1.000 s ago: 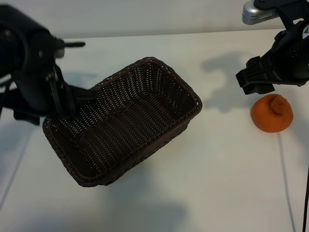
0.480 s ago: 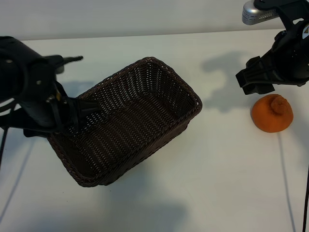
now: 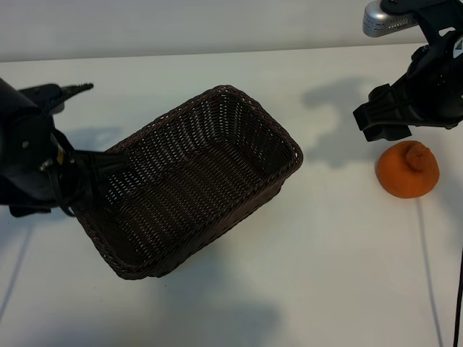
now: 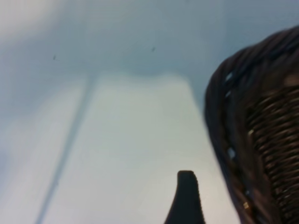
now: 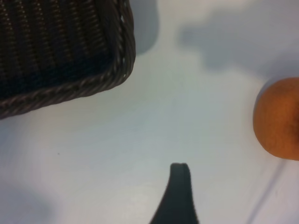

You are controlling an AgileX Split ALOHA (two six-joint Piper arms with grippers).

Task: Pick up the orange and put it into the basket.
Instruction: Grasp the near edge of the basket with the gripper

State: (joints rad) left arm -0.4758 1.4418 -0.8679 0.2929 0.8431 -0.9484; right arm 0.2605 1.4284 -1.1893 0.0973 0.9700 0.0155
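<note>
The orange (image 3: 407, 170) lies on the white table at the right, bump up, and shows at the edge of the right wrist view (image 5: 279, 119). The dark-brown wicker basket (image 3: 239, 97) sits mid-table at a slant with nothing in it; its rim shows in both wrist views (image 4: 219, 140) (image 5: 124, 56). My right gripper (image 3: 379, 121) hovers just above and to the left of the orange, open and holding nothing; one finger (image 5: 180, 186) shows. My left gripper (image 3: 107, 124) is open beside the basket's left corner, one finger (image 4: 186, 198) outside the rim.
A thin shadow (image 3: 428, 260) runs across the table from below the orange toward the front right. A silver camera housing (image 3: 387, 18) sits above the right arm. Bare table stretches between the basket and the orange.
My left arm has drawn back to the left and lower, away from the basket's left end. The right arm, the orange and the basket have not moved.
</note>
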